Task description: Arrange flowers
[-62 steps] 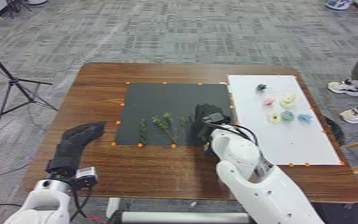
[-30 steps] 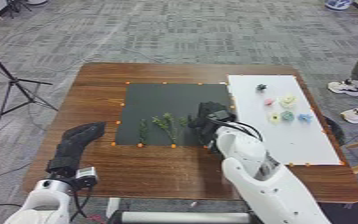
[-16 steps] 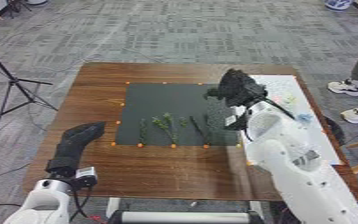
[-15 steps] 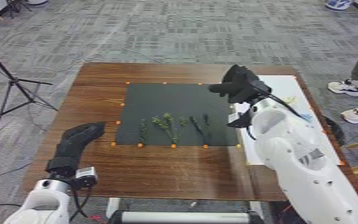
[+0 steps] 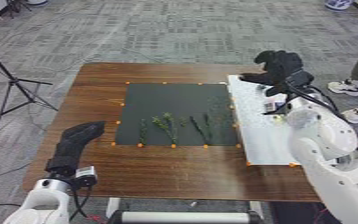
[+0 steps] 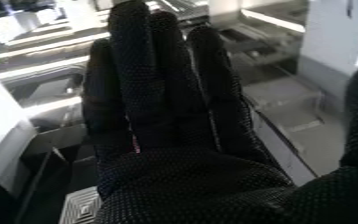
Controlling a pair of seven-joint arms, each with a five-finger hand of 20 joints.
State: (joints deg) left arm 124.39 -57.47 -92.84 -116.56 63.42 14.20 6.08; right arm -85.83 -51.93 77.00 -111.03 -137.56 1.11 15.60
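since the earlier frame we see the right hand (image 5: 285, 66) has moved rightward, from the border of the dark mat (image 5: 171, 97) to above the far part of the white sheet (image 5: 264, 147); its fingers are wide and straight, the thumb apart. we see green stems (image 5: 167, 126) on the mat's near half and a yellow bloom (image 5: 278, 118) on the sheet. our left hand (image 5: 83, 132), fingers extended, is over the tabletop (image 5: 104, 172), left of the mat

Right robot hand (image 5: 285, 64) farther over white sheet (image 5: 262, 146)
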